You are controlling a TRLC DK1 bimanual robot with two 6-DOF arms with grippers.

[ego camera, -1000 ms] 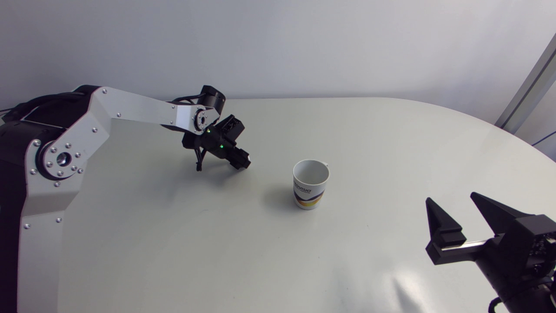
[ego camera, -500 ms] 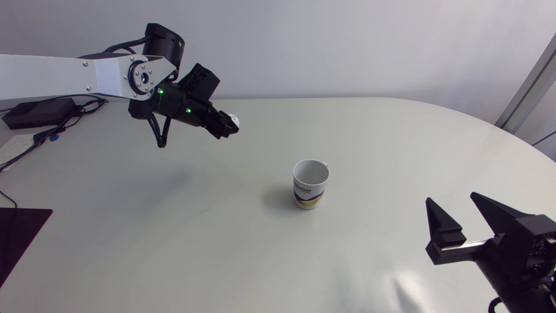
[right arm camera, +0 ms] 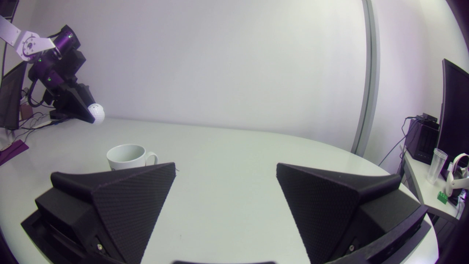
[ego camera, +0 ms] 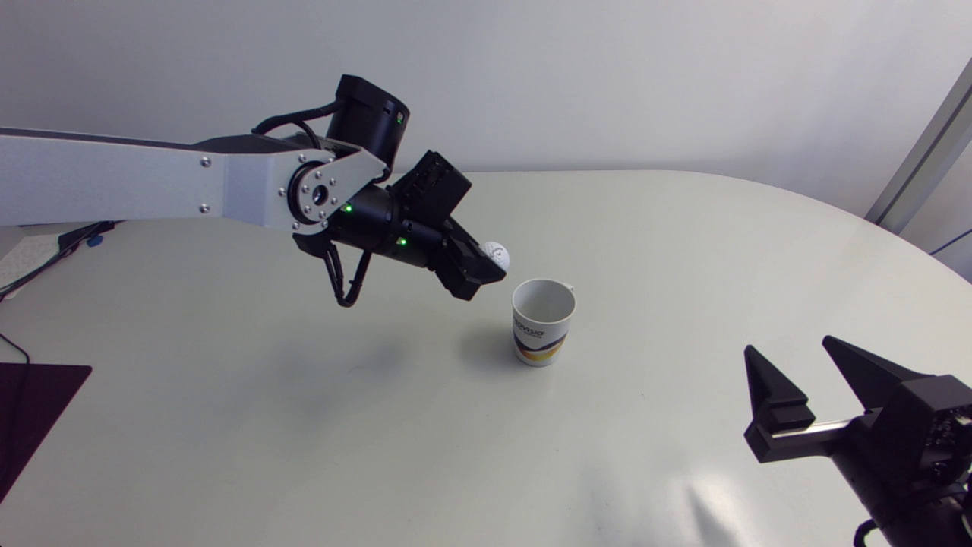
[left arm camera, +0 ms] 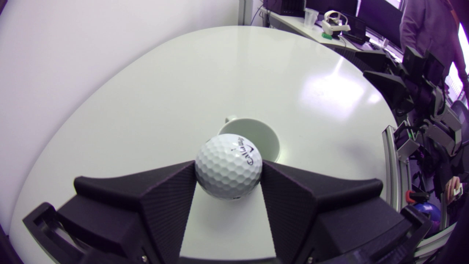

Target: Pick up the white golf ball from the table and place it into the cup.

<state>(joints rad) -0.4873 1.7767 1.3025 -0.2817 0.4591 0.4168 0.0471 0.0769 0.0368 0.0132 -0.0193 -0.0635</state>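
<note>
Left claw (left arm camera: pixel 228 175), pinching the golf ball (left arm camera: pixel 228 165), should centre over the cup (ego camera: pixel 543 327) mouth, then release low.

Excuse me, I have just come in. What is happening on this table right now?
The left gripper is shut on the white golf ball and holds it in the air, close to the cup but not yet over its opening. The cup stands upright on the table and looks empty. The right gripper is open and holds nothing.
</note>
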